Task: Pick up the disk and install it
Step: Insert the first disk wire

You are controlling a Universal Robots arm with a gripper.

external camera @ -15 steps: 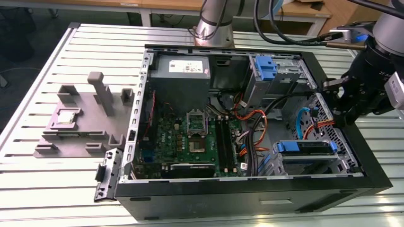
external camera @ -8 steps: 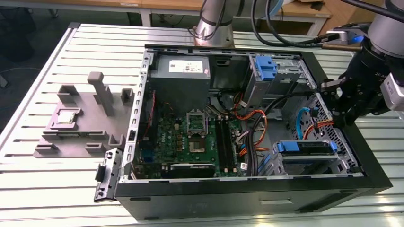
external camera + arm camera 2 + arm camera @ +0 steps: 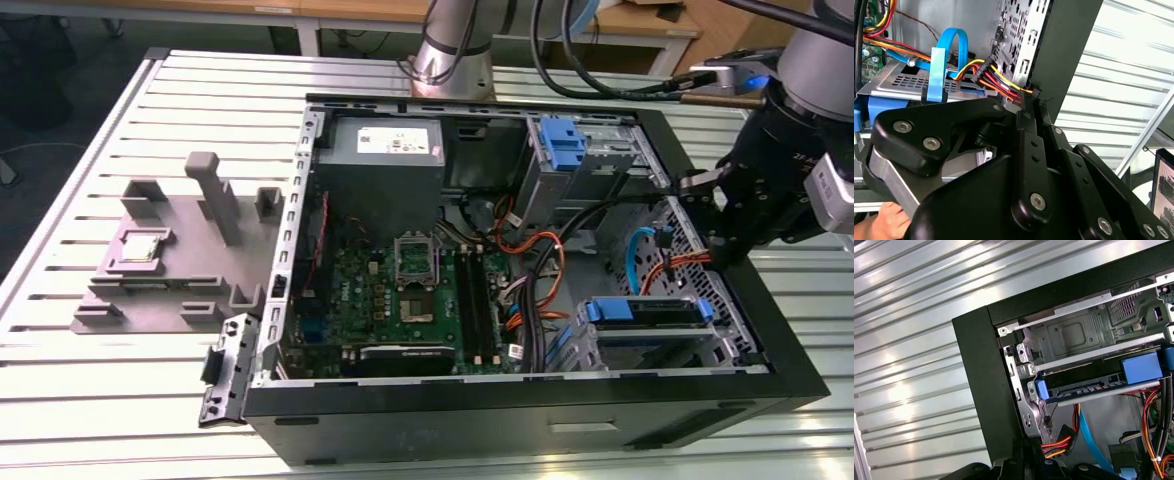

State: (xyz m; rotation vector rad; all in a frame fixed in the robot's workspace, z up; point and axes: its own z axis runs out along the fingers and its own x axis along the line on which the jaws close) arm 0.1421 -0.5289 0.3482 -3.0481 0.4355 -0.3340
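Nearest in the exterior view is the dark front edge of one open computer case [image 3: 534,415], lying on a slatted metal table [image 3: 107,400]. Just behind that edge, in the case's corner on the exterior view's right, sits the one disk [image 3: 643,312] – already seated in its metal drive cage [image 3: 667,350], not in the gripper. From above it shows a blue plastic frame around a dark middle. The first wrist view shows the disk [image 3: 1094,383] edge-on as a dark slab with a row of connector contacts, blue plastic at both ends, lying level in the bay. One gripper [image 3: 727,255] hangs a little further back over the case wall on the exterior view's right. In the second wrist view the gripper [image 3: 1031,97] has its fingertips drawn together on a bundle of red, yellow and orange wires [image 3: 1004,85], holding it. One light-blue cable [image 3: 941,60] loops over the cage there, and part of one hand [image 3: 884,220] shows at the picture's edge. Further back lie one green motherboard [image 3: 400,290], one grey power supply [image 3: 387,150] and a second blue bracket [image 3: 563,142] – at the far cage. Outside the case, on the exterior view's left, one grey fixture [image 3: 174,280] carries one small square chip [image 3: 144,246].
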